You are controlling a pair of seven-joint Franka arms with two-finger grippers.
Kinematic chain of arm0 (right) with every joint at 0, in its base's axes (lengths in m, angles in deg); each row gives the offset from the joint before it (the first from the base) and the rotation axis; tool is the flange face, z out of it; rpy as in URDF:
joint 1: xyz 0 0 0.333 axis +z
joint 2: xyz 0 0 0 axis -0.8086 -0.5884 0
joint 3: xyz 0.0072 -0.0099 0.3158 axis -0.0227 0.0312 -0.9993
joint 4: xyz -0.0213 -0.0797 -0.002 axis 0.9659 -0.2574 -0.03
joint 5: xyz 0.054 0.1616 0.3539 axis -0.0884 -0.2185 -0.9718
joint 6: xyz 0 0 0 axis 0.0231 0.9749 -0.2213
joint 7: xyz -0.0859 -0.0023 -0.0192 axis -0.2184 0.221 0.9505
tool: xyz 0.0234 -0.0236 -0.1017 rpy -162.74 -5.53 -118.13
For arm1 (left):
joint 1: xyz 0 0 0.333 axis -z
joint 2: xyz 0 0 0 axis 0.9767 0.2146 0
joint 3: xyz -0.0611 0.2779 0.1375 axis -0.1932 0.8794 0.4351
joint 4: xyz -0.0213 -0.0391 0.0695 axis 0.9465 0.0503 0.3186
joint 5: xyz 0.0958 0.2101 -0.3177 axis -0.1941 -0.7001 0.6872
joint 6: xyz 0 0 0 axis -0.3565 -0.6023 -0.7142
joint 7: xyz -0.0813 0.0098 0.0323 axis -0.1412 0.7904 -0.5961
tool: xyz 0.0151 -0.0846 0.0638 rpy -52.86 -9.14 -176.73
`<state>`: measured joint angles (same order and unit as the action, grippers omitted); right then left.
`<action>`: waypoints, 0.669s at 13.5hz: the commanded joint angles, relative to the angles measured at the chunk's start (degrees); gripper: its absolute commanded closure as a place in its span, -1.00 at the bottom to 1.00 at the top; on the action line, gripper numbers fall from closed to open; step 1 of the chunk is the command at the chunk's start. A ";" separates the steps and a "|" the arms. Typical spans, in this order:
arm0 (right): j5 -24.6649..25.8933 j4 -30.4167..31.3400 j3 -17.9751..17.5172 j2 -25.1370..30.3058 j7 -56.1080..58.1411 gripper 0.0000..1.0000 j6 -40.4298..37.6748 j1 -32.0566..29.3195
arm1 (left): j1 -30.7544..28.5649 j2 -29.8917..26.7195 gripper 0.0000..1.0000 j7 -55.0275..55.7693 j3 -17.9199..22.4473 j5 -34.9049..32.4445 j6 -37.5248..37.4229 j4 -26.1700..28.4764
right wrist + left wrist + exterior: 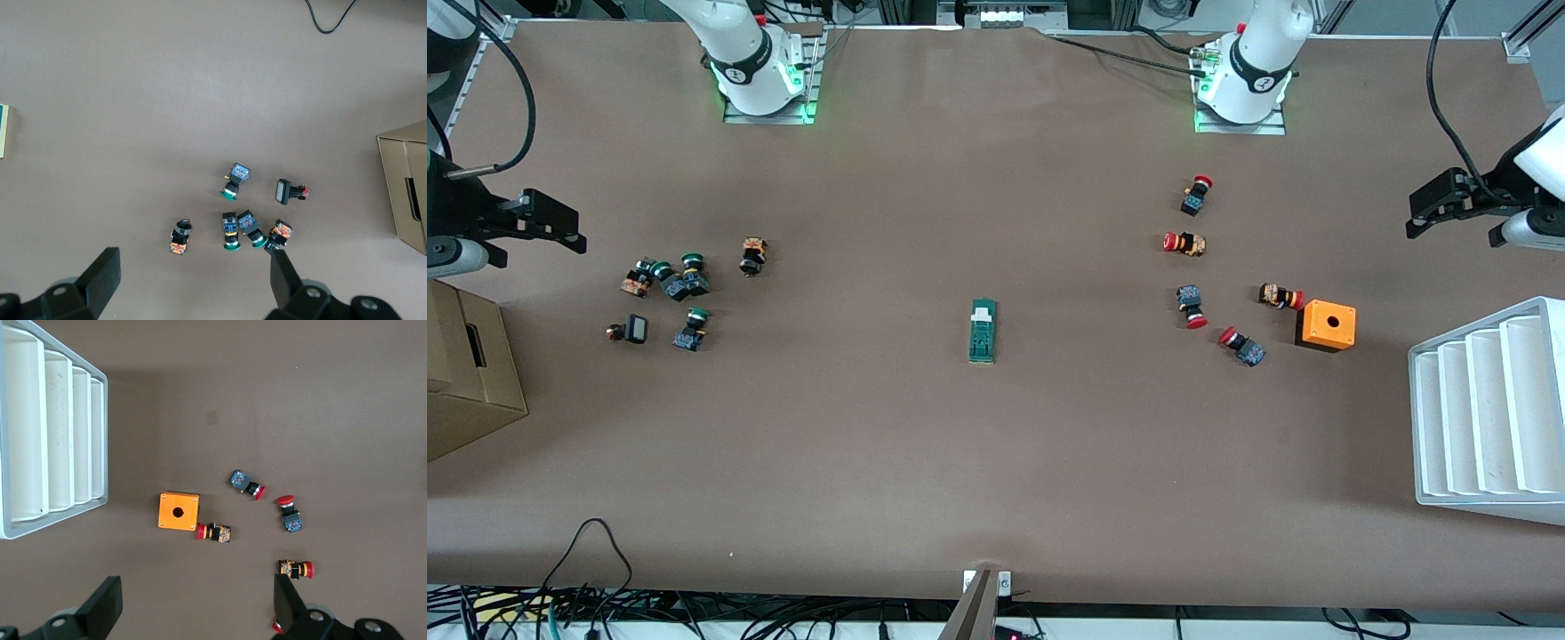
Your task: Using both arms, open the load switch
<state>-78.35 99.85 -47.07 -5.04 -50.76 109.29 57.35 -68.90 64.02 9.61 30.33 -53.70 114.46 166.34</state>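
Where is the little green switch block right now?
In the front view the load switch lies alone mid-table, between the green-capped buttons toward the right arm's end and the red-capped buttons toward the left arm's end.

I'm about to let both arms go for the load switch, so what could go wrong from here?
1. The load switch lies loose and alone mid-table; a one-sided touch could push it away.
2. Both the left gripper and the right gripper hang open at the table's ends, so their converging reaches might collide over the narrow block.
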 commanded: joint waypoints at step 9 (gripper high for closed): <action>0.82 -1.61 -0.22 -0.66 0.71 -0.98 -1.07 0.03 | 0.53 -0.78 -1.00 4.06 -0.03 0.06 -2.11 0.71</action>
<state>-78.32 99.85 -47.13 -5.05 -50.74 109.29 57.35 -68.79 63.96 13.00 30.26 -53.70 112.99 166.81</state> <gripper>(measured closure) 0.004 0.000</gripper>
